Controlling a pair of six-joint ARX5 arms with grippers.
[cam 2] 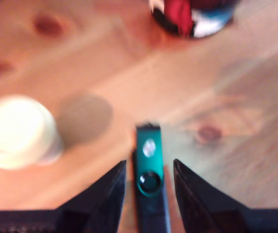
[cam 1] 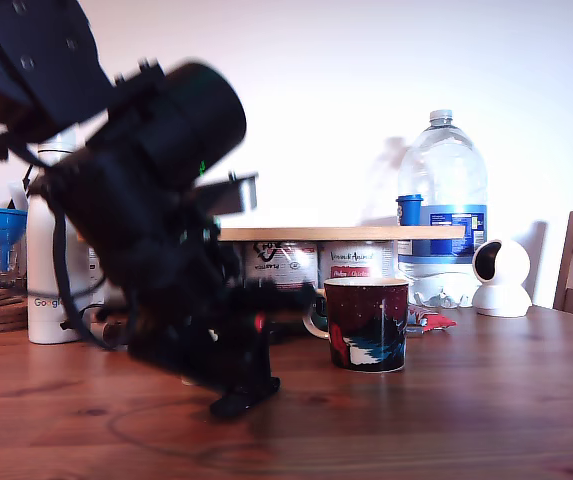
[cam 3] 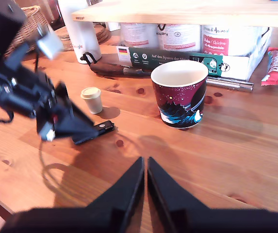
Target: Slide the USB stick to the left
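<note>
The USB stick point(cam 2: 148, 187) is a small glossy black oblong lying flat on the wooden table, and it lies between the fingers of my open first gripper point(cam 2: 149, 164). The jaws stand on either side of it without pressing it. In the second wrist view the USB stick point(cam 3: 98, 130) pokes out from under my first gripper point(cam 3: 70, 127), just in front of a small cream cup point(cam 3: 91, 99). In the exterior view the first arm point(cam 1: 156, 230) fills the exterior view's left, its fingertips point(cam 1: 241, 398) touch the table, and the stick is hidden. My second gripper point(cam 3: 144, 165) is shut, empty, and hovers well away from the stick.
A dark patterned mug point(cam 3: 180, 94) stands near the stick. Behind it lie a black handle with a cord loop point(cam 3: 112, 69), a green box and tins under a wooden board point(cam 1: 341, 233). A water bottle point(cam 1: 444, 210), white camera point(cam 1: 501, 278) and white bottle point(cam 1: 48, 290) stand at the back.
</note>
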